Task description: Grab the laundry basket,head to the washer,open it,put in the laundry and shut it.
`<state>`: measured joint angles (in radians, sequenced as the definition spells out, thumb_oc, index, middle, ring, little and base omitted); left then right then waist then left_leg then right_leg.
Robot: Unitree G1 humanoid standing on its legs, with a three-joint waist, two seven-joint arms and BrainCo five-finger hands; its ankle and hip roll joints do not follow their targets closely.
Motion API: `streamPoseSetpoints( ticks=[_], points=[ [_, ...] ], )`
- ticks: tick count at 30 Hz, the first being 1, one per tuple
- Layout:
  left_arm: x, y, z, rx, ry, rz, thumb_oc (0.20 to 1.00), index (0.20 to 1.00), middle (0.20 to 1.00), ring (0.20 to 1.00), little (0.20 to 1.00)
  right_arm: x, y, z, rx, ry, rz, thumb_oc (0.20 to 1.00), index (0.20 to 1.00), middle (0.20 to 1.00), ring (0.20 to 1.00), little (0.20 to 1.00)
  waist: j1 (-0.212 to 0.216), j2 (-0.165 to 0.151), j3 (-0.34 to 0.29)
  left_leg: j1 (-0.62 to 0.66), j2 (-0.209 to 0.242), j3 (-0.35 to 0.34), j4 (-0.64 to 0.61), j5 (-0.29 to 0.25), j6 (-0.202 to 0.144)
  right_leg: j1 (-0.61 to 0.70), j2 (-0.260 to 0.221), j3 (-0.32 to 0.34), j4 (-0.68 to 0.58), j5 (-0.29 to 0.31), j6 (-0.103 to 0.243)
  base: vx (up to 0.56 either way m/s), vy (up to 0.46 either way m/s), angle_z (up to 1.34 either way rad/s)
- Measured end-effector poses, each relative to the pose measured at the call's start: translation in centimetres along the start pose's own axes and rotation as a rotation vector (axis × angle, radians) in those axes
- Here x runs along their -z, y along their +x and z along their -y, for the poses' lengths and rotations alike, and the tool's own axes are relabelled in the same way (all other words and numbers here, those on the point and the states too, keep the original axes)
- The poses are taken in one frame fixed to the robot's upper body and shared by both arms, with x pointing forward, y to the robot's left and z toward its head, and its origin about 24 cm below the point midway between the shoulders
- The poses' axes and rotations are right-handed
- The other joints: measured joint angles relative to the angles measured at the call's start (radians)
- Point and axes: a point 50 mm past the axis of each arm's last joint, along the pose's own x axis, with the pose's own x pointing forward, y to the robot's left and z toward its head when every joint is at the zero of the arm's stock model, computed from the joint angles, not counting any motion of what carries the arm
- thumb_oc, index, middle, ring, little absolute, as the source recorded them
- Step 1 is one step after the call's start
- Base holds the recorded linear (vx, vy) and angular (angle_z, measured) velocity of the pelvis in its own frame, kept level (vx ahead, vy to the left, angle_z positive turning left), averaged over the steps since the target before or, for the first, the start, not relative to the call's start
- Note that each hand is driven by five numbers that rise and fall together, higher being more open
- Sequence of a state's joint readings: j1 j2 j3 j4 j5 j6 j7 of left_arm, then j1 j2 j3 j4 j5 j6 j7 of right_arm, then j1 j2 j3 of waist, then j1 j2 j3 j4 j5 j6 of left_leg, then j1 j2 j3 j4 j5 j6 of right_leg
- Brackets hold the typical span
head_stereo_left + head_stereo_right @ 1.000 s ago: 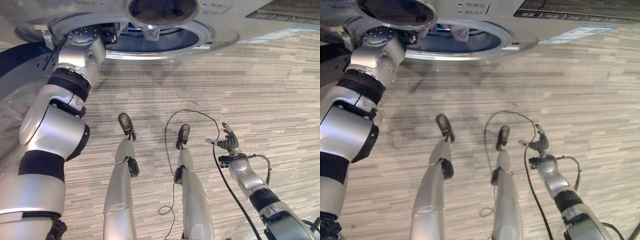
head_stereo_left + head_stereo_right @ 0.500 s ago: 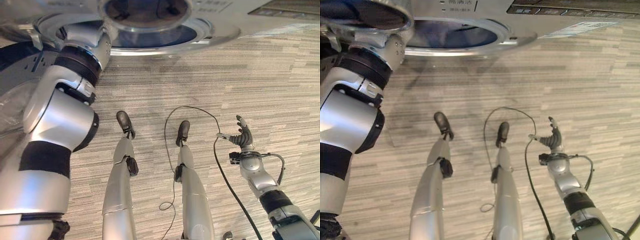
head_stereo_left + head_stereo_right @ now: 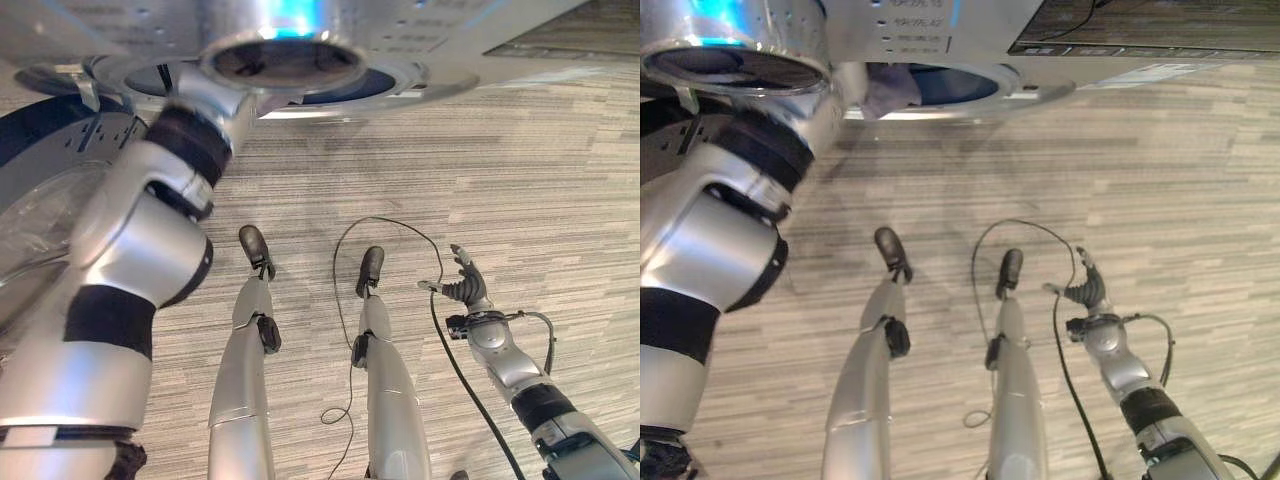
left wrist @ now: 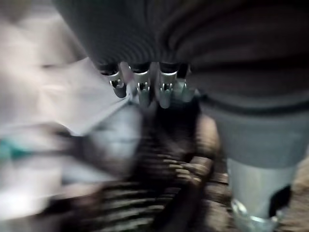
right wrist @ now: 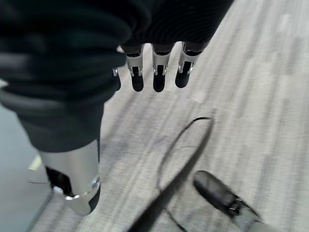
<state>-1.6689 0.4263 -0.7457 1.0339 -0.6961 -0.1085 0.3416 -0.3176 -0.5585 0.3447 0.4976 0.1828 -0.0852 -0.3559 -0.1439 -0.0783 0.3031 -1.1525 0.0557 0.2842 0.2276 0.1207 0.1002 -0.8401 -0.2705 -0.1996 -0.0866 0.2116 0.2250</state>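
While your left hand (image 4: 145,87) reaches into the silver round-mouthed washer (image 3: 940,85), grip unclear, pale laundry (image 3: 890,92) needs pushing deeper; right hand (image 3: 465,290) hangs relaxed.

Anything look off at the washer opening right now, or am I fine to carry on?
One thing: a pale piece of laundry sits at the rim of the washer opening rather than deep in the drum, so it might catch in the door. The right hand hangs idle over the floor.
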Motion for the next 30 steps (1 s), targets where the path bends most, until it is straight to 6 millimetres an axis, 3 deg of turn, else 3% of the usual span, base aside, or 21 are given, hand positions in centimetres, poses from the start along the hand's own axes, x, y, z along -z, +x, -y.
streamPoseSetpoints(
  ticks=[1,2,5,7,9,12,16,17,18,19,21,22,23,25,28,30],
  points=[
    [0.6,-0.5,0.5,0.013,0.005,0.004,1.000,1.000,1.000,1.000,1.000,0.1,0.0,-0.1,-0.004,0.002,-0.005,1.000,1.000,1.000,1.000,1.000,0.006,0.000,0.000,0.002,0.002,-0.002,0.000,0.000,0.000,0.003,0.003,-0.001,0.000,0.000,0.000,-0.01,-0.037,-0.02],
    [0.9,-2.4,2.1,0.068,-0.076,0.075,1.000,1.000,1.000,1.000,1.000,0.7,-0.4,-0.2,-0.006,0.008,-0.024,1.000,1.000,1.000,1.000,1.000,0.027,0.000,0.000,0.009,0.002,-0.002,-0.003,-0.001,-0.001,0.007,0.004,-0.002,0.000,-0.001,0.000,0.00,0.000,0.00],
    [3.1,-6.6,4.1,0.128,-0.164,0.130,1.000,1.000,1.000,1.000,1.000,1.3,-0.7,-1.1,-0.019,0.029,-0.047,1.000,1.000,1.000,1.000,1.000,0.053,0.000,0.000,0.021,-0.003,-0.002,-0.003,-0.007,-0.005,0.019,-0.002,-0.002,0.000,-0.009,0.001,-0.01,0.006,0.03],
    [5.9,-8.5,2.9,0.114,-0.064,0.101,1.000,1.000,1.000,1.000,1.000,1.0,-0.9,-1.9,-0.036,0.049,-0.026,1.000,1.000,1.000,1.000,1.000,0.064,0.003,0.000,0.026,-0.008,-0.001,-0.005,-0.014,-0.008,0.024,-0.009,-0.002,-0.001,-0.016,0.001,-0.01,0.011,0.02],
    [7.4,-12.2,1.3,0.126,-0.001,0.145,1.000,1.000,1.000,1.000,1.000,1.1,-1.1,-2.0,-0.012,0.076,-0.021,1.000,1.000,1.000,1.000,1.000,0.071,0.008,0.003,0.027,-0.010,0.003,-0.007,-0.017,-0.009,0.022,-0.013,-0.002,-0.001,-0.025,-0.001,0.00,0.000,0.00],
    [10.6,-14.6,0.8,0.144,0.095,0.057,1.000,1.000,1.000,1.000,1.000,1.8,-1.5,-1.8,0.020,0.081,-0.045,1.000,1.000,1.000,1.000,1.000,0.126,0.009,0.004,0.027,-0.016,-0.003,-0.015,-0.016,-0.011,0.025,-0.016,-0.008,-0.001,-0.034,0.004,-0.01,-0.003,0.10],
    [8.7,-14.4,0.3,0.120,0.071,0.142,1.000,1.000,1.000,1.000,1.000,1.2,-1.1,-1.3,0.075,0.112,-0.021,1.000,1.000,1.000,1.000,1.000,0.131,0.010,0.006,0.033,-0.031,-0.016,-0.021,-0.011,-0.005,0.042,-0.024,-0.032,-0.001,-0.034,0.007,-0.02,-0.035,0.11],
    [7.8,-15.5,-0.5,0.092,0.018,0.186,1.000,1.000,1.000,1.000,1.000,1.1,-1.2,-1.4,0.095,0.129,-0.021,1.000,1.000,1.000,1.000,1.000,0.132,0.012,0.008,0.038,-0.030,-0.020,-0.021,-0.011,-0.005,0.047,-0.021,-0.034,0.000,-0.035,0.008,-0.04,-0.056,0.01],
    [8.3,-17.0,-1.2,0.071,0.011,0.182,1.000,1.000,1.000,1.000,1.000,1.1,-1.2,-1.7,0.098,0.136,-0.025,1.000,1.000,1.000,1.000,1.000,0.137,0.012,0.019,0.057,-0.028,-0.022,-0.022,-0.012,-0.006,0.066,-0.019,-0.034,-0.001,-0.038,0.011,-0.06,-0.055,0.00],
    [9.9,-18.7,-1.3,0.078,0.009,0.119,1.000,1.000,1.000,1.000,1.000,1.2,-1.4,-2.3,0.091,0.143,-0.035,1.000,1.000,1.000,1.000,1.000,0.146,0.013,0.019,0.073,-0.026,-0.026,-0.023,-0.014,-0.009,0.082,-0.016,-0.036,0.000,-0.040,0.011,-0.07,-0.067,0.02],
    [15.0,-24.3,-1.0,0.127,0.018,-0.133,1.000,1.000,1.000,1.000,1.000,1.6,-1.7,-3.7,0.058,0.142,-0.057,1.000,1.000,1.000,1.000,1.000,0.168,0.013,0.019,0.118,-0.023,-0.031,-0.023,-0.021,-0.019,0.134,-0.013,-0.046,-0.001,-0.061,0.010,-0.08,-0.142,0.09],
    [18.4,-28.0,-0.6,0.200,0.049,-0.316,1.000,1.000,1.000,1.000,1.000,2.6,-2.0,-4.5,0.037,0.130,-0.106,1.000,1.000,1.000,1.000,1.000,0.198,0.014,0.020,0.167,-0.028,-0.049,-0.020,-0.023,-0.026,0.191,-0.009,-0.058,0.001,-0.069,0.007,-0.08,-0.185,0.16],
    [19.9,-29.9,-0.8,0.251,0.088,-0.401,1.000,1.000,1.000,1.000,1.000,3.4,-2.2,-4.9,0.019,0.102,-0.141,1.000,1.000,1.000,1.000,1.000,0.210,0.016,0.021,0.205,-0.029,-0.061,-0.017,-0.026,-0.032,0.231,-0.008,-0.065,0.012,-0.084,0.003,-0.06,-0.151,0.16],
    [21.3,-32.4,-2.1,0.313,0.154,-0.506,1.000,1.000,1.000,1.000,1.000,4.8,-2.7,-5.2,0.002,0.070,-0.201,1.000,1.000,1.000,1.000,1.000,0.226,0.022,0.022,0.302,-0.028,-0.081,-0.024,-0.031,-0.040,0.315,-0.008,-0.088,0.057,-0.134,-0.001,-0.05,-0.143,0.22],
    [21.7,-32.6,-3.8,0.303,0.187,-0.534,1.000,1.000,1.000,1.000,1.000,6.3,-3.0,-5.9,-0.040,0.038,-0.278,1.000,1.000,1.000,1.000,1.000,0.258,0.034,0.024,0.424,-0.030,-0.131,-0.064,-0.017,-0.087,0.414,-0.002,-0.122,0.135,-0.203,-0.020,-0.08,-0.225,0.30],
    [22.3,-33.0,-4.3,0.285,0.184,-0.568,1.000,1.000,1.000,1.000,1.000,7.4,-3.8,-6.7,-0.099,0.006,-0.326,1.000,1.000,1.000,1.000,1.000,0.263,0.037,0.023,0.488,-0.025,-0.157,-0.078,-0.008,-0.100,0.475,0.009,-0.147,0.159,-0.236,-0.030,-0.03,-0.170,0.32]
  ],
)
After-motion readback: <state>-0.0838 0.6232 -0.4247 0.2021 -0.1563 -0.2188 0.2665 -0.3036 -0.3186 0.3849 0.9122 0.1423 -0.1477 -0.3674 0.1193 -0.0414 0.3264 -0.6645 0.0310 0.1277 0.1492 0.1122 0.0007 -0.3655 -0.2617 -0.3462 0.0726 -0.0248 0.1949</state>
